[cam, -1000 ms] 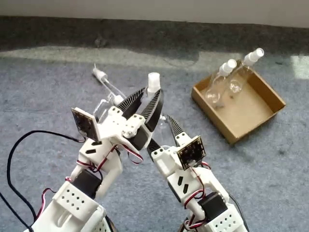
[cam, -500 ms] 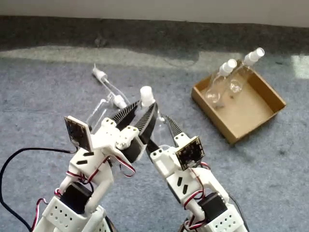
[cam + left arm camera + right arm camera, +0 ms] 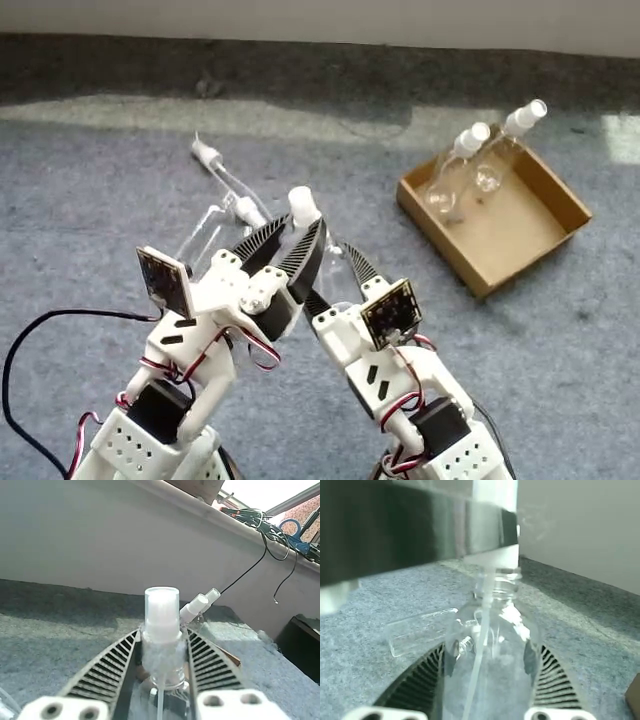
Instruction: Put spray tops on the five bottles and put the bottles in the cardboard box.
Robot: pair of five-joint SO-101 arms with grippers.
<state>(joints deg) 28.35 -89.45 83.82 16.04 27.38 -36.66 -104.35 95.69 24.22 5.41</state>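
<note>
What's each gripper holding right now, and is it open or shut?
Left gripper: shut on a spray top.
Right gripper: shut on a bottle.

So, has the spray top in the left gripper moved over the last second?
Yes. In the high view the spray top, held by the left gripper, has pulled back toward the robot and slightly away from the cardboard box.

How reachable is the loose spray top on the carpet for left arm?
Probably not now: its jaws are shut on another spray top, over the bottle. The loose spray top lies unobstructed.
</note>
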